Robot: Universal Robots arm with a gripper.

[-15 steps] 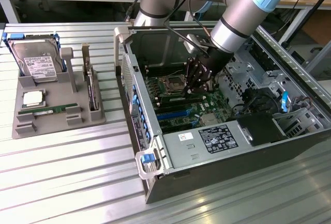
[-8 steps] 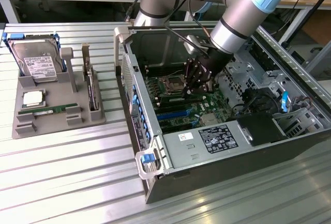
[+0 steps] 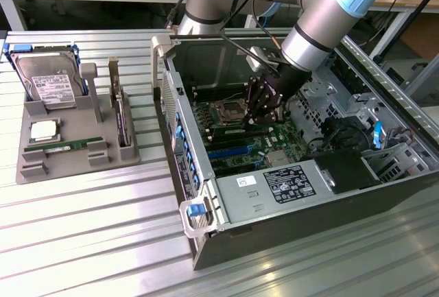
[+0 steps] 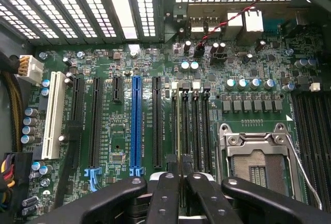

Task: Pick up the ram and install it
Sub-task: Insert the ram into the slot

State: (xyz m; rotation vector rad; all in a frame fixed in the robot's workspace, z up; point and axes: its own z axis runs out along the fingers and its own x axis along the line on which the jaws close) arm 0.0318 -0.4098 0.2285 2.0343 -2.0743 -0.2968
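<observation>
Holding the ram (image 4: pixel 179 131) edge-on in the clamped end effector (image 4: pixel 179 168), I keep it over the memory slots (image 4: pixel 195 125), centre-right in the exterior view, aligned for square seating.

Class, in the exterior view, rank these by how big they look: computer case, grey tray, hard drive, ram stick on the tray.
1. computer case
2. grey tray
3. hard drive
4. ram stick on the tray, long but very thin
</observation>
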